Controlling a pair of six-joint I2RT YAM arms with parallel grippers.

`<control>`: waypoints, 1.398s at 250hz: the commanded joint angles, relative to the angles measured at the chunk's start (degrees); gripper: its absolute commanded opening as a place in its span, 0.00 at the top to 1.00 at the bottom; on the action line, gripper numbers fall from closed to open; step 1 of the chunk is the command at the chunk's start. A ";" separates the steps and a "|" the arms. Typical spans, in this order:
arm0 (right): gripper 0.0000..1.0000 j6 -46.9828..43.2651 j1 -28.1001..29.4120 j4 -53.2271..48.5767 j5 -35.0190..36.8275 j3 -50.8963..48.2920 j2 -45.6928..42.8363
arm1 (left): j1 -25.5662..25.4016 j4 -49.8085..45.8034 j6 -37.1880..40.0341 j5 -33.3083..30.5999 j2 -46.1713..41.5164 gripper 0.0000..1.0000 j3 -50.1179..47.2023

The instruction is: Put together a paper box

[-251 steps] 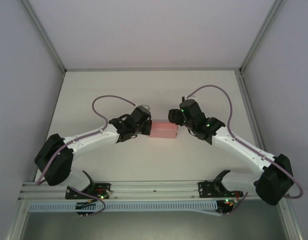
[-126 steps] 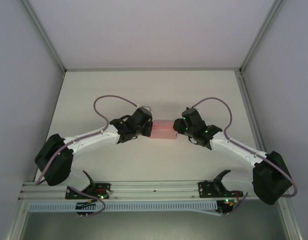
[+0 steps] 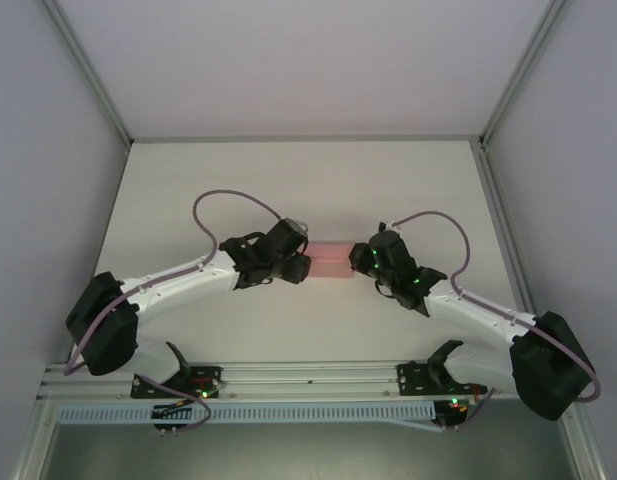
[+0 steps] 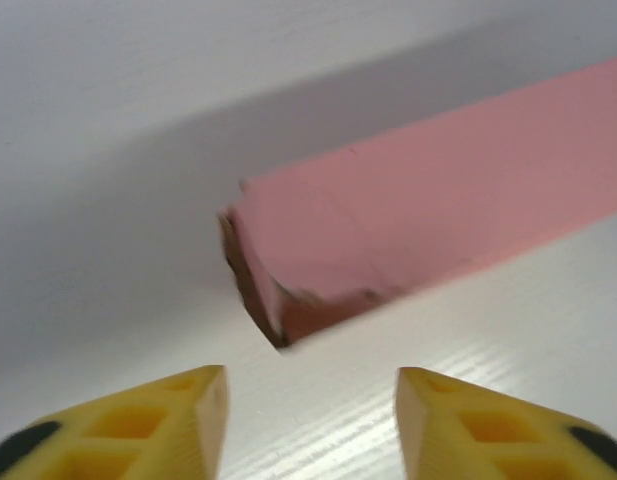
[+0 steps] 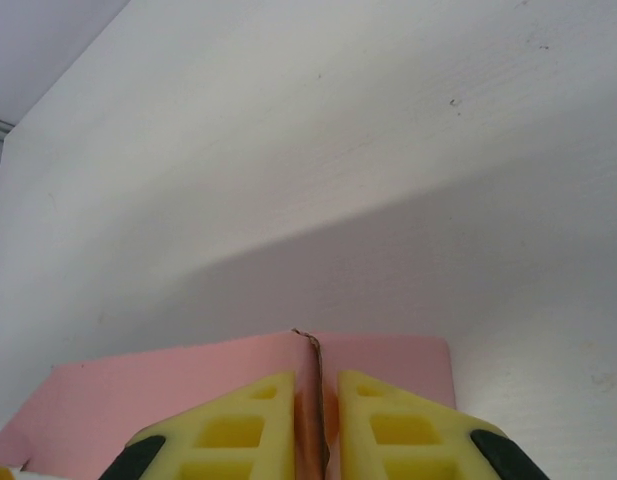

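The pink paper box (image 3: 329,261) lies folded on the white table (image 3: 318,180) between my two grippers. My left gripper (image 3: 300,266) is at its left end, open. In the left wrist view the yellow fingertips (image 4: 193,405) stand wide apart just short of the paper box (image 4: 428,225), whose near end looks crumpled. My right gripper (image 3: 358,258) is at the box's right end. In the right wrist view my right gripper (image 5: 316,400) is shut on a thin upright edge of the paper box (image 5: 188,385).
Grey walls and metal frame posts (image 3: 88,90) enclose the table on three sides. Purple cables (image 3: 228,200) loop above both arms. The arm bases and a rail (image 3: 308,380) run along the near edge.
My right gripper has moved down onto the box's right end and shut on its edge. My left gripper has shifted slightly toward the near edge along the box's left end.
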 commanded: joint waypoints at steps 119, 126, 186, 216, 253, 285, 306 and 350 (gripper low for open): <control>0.84 -1.23 1.33 -14.30 -0.78 -0.83 4.60 | 17.48 14.04 -6.56 24.13 -2.92 0.01 -5.51; 0.84 -1.22 1.32 -14.31 -0.70 -0.84 4.60 | 17.85 14.55 -6.63 25.01 -2.42 0.03 -5.90; 0.84 -0.65 1.29 -15.69 0.69 -0.97 4.34 | 18.27 20.53 -6.48 29.37 -0.82 0.30 -13.48; 0.84 -0.53 1.33 -15.38 0.70 -1.40 4.62 | 18.59 25.60 -7.60 30.31 -0.16 0.46 -18.37; 0.84 -1.38 1.20 -12.76 -0.60 -2.48 5.62 | 18.83 28.70 -8.30 30.89 1.07 0.71 -21.59; 0.88 -3.24 0.57 -9.05 -2.02 -4.21 6.79 | 19.46 30.06 -8.67 30.46 1.26 0.97 -24.13; 0.91 -4.02 -0.36 -5.52 -3.44 -6.27 6.75 | 19.91 30.96 -8.78 30.85 1.79 1.00 -25.42; 1.00 -9.37 -1.07 6.80 -6.43 -12.77 5.34 | 19.85 35.70 -8.22 32.12 2.20 1.00 -28.57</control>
